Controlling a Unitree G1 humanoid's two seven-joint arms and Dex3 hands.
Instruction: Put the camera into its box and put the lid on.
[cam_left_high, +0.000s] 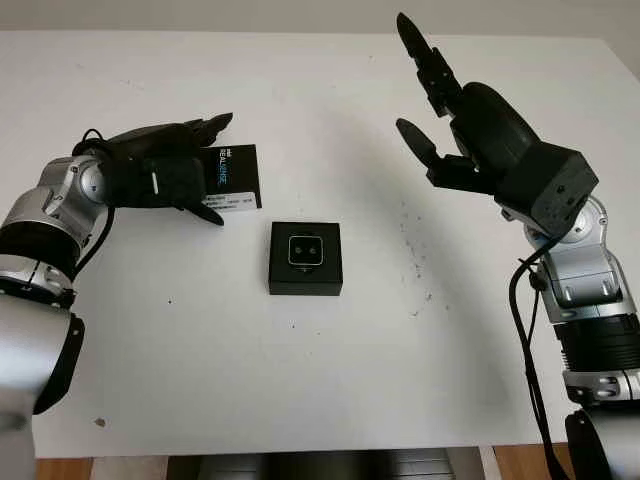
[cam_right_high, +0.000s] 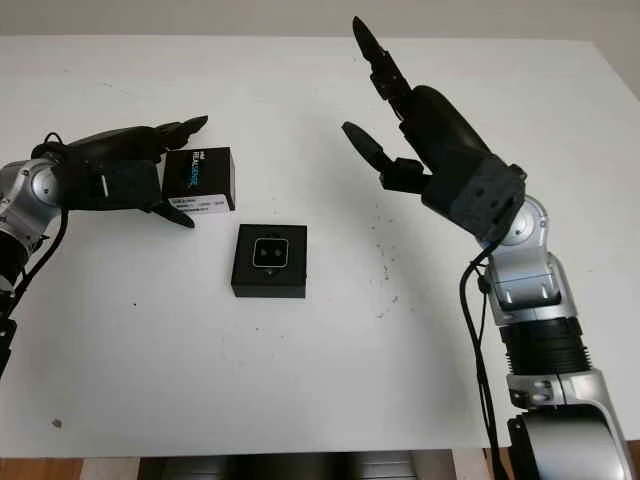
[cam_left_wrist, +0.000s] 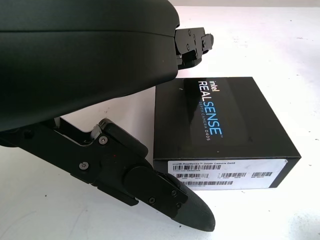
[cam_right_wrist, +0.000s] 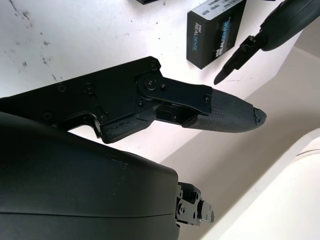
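The white table (cam_left_high: 330, 380) holds everything. The right hand (cam_left_high: 455, 120) is up in the upper right of the head view, above the table, open and holding nothing. The left hand (cam_left_high: 165, 170) is at the left of the frame, right beside the lid (cam_left_high: 235, 178). Its fingers reach along both sides of the lid, but they are not squeezing it.

The box (cam_left_high: 305, 258) sits in the middle of the frame. The camera (cam_left_high: 305, 250) is already inside it, face up. So I think the first part is done. The lid is not on yet. It lies on the table up and left of the box, a little apart from it.

The left wrist view shows the lid (cam_left_wrist: 225, 132) up close, with white words on top and a white sticker on its side. The head views show the box and camera as well.
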